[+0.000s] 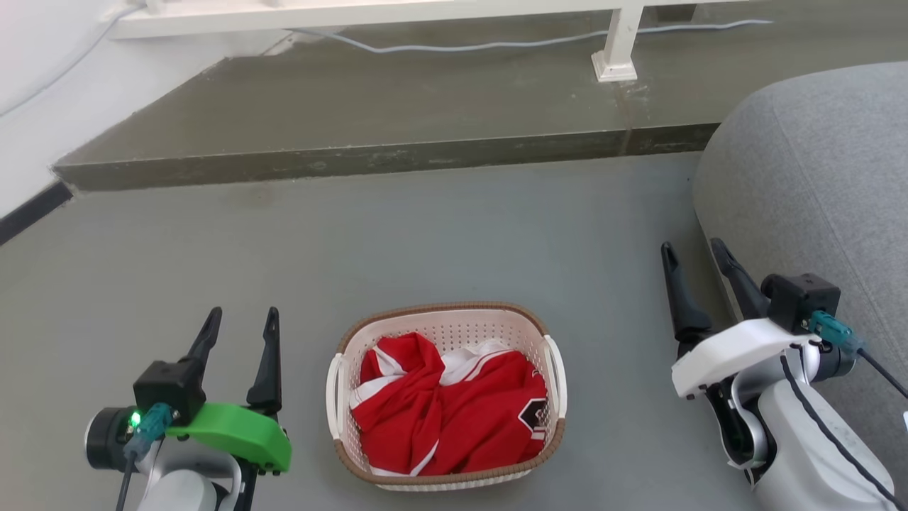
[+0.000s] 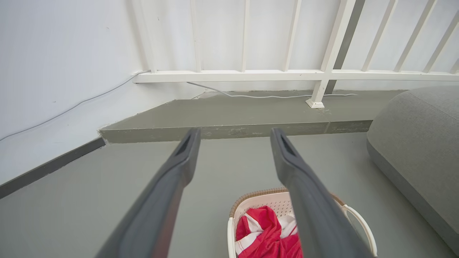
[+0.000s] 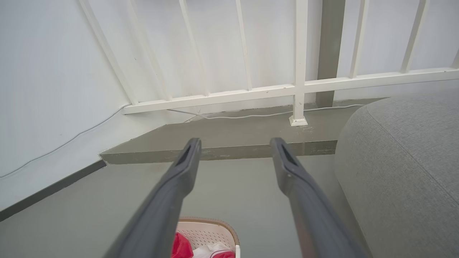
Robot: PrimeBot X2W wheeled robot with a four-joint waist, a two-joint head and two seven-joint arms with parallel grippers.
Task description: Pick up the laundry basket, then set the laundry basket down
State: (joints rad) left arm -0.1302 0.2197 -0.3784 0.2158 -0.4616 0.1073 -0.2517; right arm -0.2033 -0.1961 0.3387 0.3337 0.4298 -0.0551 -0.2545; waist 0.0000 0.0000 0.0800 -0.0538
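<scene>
Centrally laundry basket point(image 1: 447, 331) on grey floor point(image 1: 425, 234) — railing point(image 1: 618, 39) behind, perhaps sofa point(image 1: 816, 163) right.

Bright, evenly lit, with faint soft shadows; sharp beyond the left claw point(image 2: 233, 133), blurred toward its base.

A grey floor point(image 1: 425, 234) meets a low raised concrete step point(image 1: 397, 106) carrying a white railing point(image 2: 322, 75) and a pale cable point(image 1: 454, 47), with a white wall point(image 2: 64, 53) behind, a dark skirting strip point(image 1: 28, 209) on the left and a grey fabric seat point(image 1: 816, 163) on the right.
</scene>
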